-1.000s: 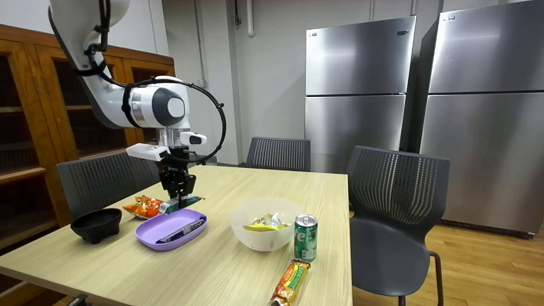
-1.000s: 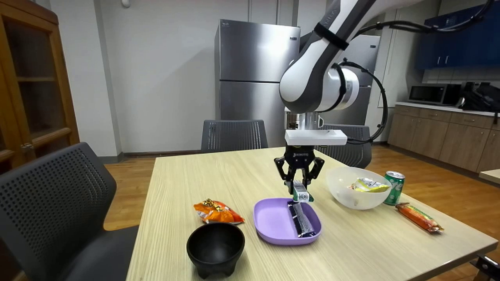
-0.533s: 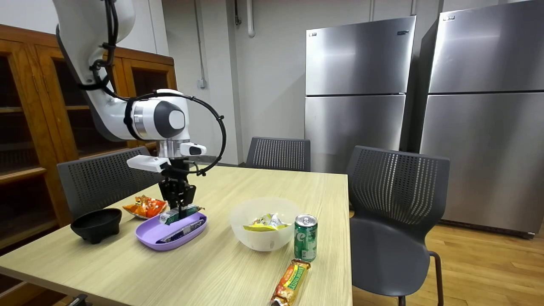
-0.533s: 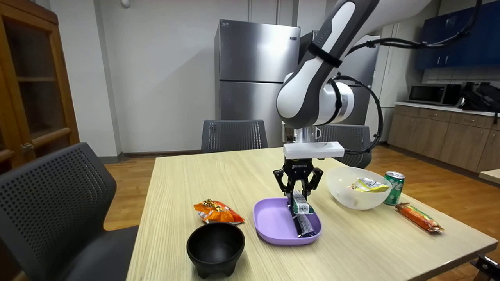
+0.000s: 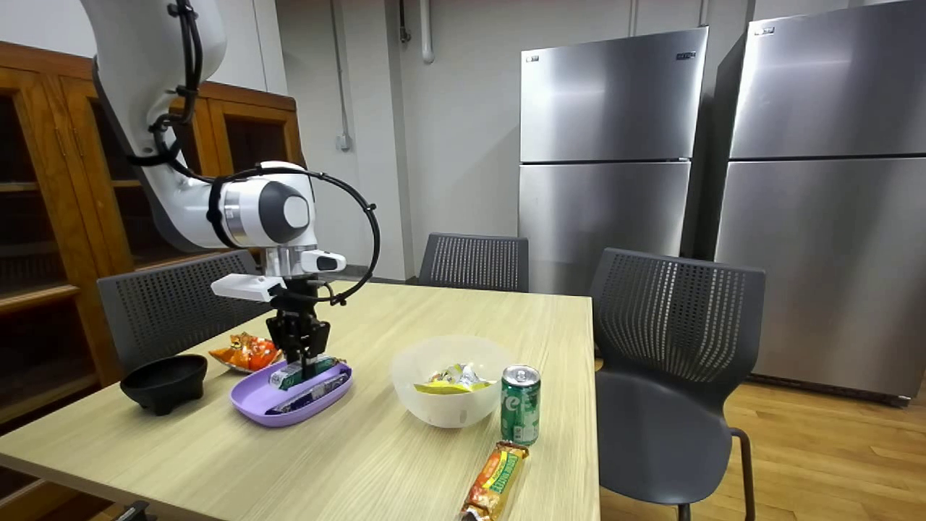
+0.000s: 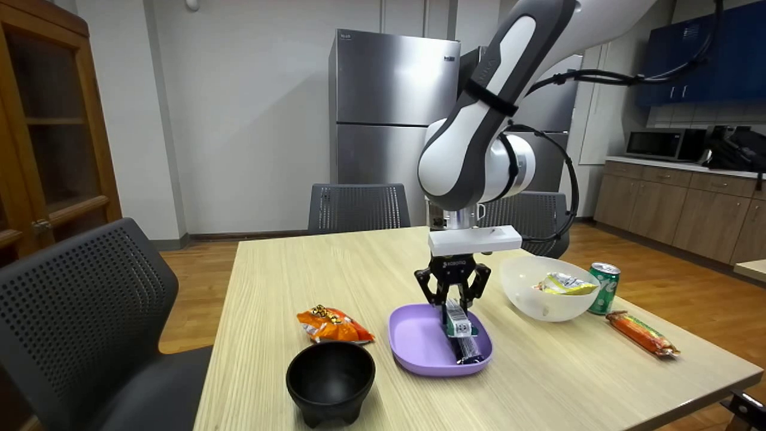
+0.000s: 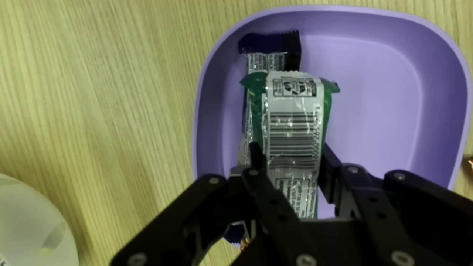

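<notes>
The gripper (image 7: 292, 159) pointed downward and was clamped on a green-wrapped bar (image 7: 293, 111). The fingers (image 7: 257, 157) stood one at each long side of the bar, bearing on its edges, so that the wrapper filled the gap between them. In the wrist view, the length of the bar ran through this gap: one end projected clear beyond the fingertips, while the opposite end passed beneath the gripper body, which partly hid it. The barcode label (image 7: 293, 138) on the wrapper faced the wrist camera.

The bar was located directly below the gripper body and within the outline of a purple dish (image 7: 373, 103). In both exterior views, the fingertips were low over the dish. Contact between the held bar and the dish floor could not be determined. A dark blue bar (image 5: 309, 394) lay inside the dish, along one wall and roughly parallel to the held bar, which overlapped it in part in the wrist view. Whether the two wrappers touched could not be confirmed.

On the table (image 6: 311, 269), an orange bag (image 6: 335, 326) and a black bowl (image 6: 330, 383) were positioned near the dish; a translucent bowl (image 5: 443, 412) stood on its opposite side.
</notes>
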`<state>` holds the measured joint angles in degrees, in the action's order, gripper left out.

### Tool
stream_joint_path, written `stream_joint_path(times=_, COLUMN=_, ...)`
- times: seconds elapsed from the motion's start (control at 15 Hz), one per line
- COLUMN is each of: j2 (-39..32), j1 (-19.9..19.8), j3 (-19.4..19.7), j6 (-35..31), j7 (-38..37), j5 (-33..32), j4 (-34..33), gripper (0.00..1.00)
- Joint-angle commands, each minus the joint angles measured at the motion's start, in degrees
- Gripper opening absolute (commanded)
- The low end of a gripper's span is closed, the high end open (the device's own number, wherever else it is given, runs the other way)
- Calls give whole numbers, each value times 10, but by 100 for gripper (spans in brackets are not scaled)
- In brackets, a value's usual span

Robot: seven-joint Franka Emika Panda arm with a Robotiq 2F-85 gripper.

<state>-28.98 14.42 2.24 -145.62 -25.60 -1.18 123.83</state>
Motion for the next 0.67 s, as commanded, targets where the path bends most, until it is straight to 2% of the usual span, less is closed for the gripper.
stream_joint_path(times=0.0, j2=2, j1=12, j3=9, j6=-8, j7=-20, j5=-17, j4=0, gripper=12)
stream_joint_path(times=0.2, j2=2, j1=15, j3=10, j6=-7, j7=-23, j5=-20, j4=-1, gripper=12)
stream_joint_path(times=0.27, j2=2, j1=16, j3=10, j6=-3, j7=-24, j5=-19, j4=-2, gripper=62)
stream_joint_path(times=0.33, j2=2, j1=17, j3=10, j6=-2, j7=-26, j5=-18, j4=-2, gripper=63)
stream_joint_path(times=0.6, j2=10, j1=14, j3=7, j6=-2, j7=-23, j5=-13, j4=4, gripper=92)
